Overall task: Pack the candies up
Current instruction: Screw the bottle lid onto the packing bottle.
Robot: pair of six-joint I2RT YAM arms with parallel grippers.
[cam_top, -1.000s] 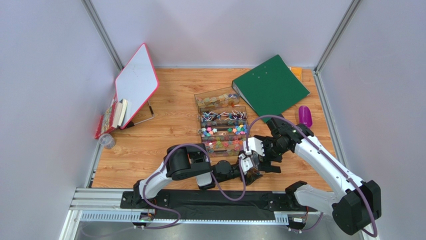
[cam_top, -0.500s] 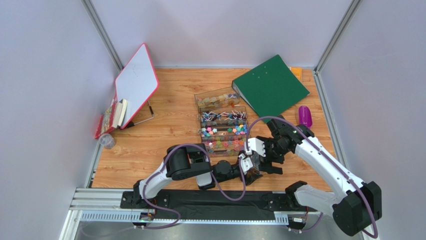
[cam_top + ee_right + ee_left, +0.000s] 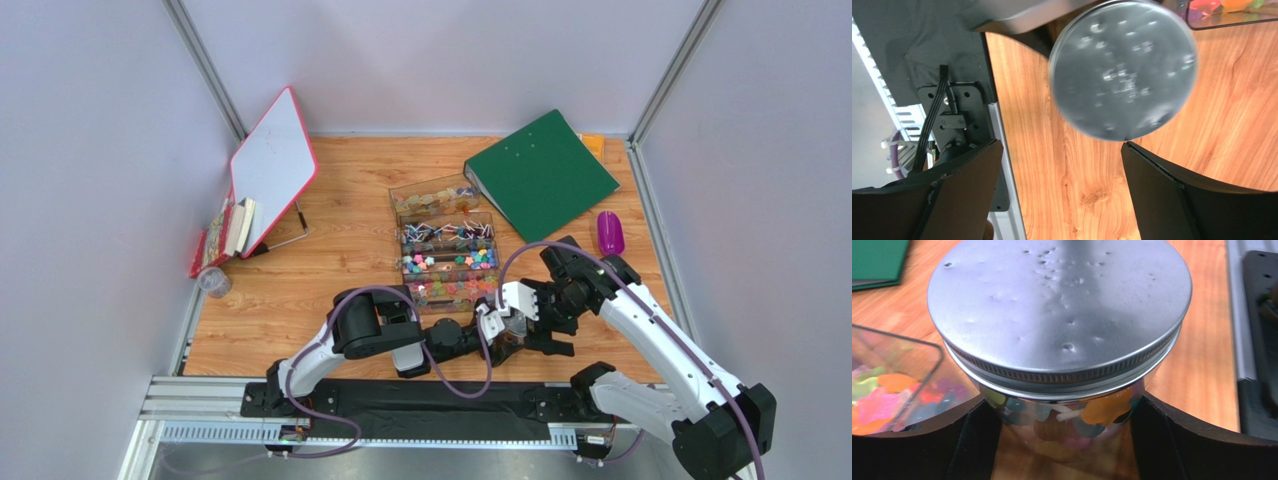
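A glass jar (image 3: pixel 1017 412) with a dented silver lid (image 3: pixel 1059 305) stands near the table's front edge, and my left gripper (image 3: pixel 1062 442) is shut on its sides. Inside the jar lie candies (image 3: pixel 1104 410) in orange, blue, green and pink. More candies (image 3: pixel 455 262) fill a clear compartment box (image 3: pixel 478 188) just behind it. My right gripper (image 3: pixel 1062 200) hovers open over the wood beside the lid (image 3: pixel 1122 70), with nothing between its fingers. From above, the right gripper (image 3: pixel 527 325) hides most of the jar, and the left gripper (image 3: pixel 490 338) reaches in from the left.
A purple scoop (image 3: pixel 610 233) lies right of the box, a green binder (image 3: pixel 542 172) at the back right. A red-framed whiteboard (image 3: pixel 272 170) leans over some books (image 3: pixel 225 235) at the left, with a small round container (image 3: pixel 213 282) in front. The metal rail (image 3: pixel 1002 165) runs close by.
My right gripper has slid toward the front edge and a little right, over the jar. The left gripper and the jar have stayed put.
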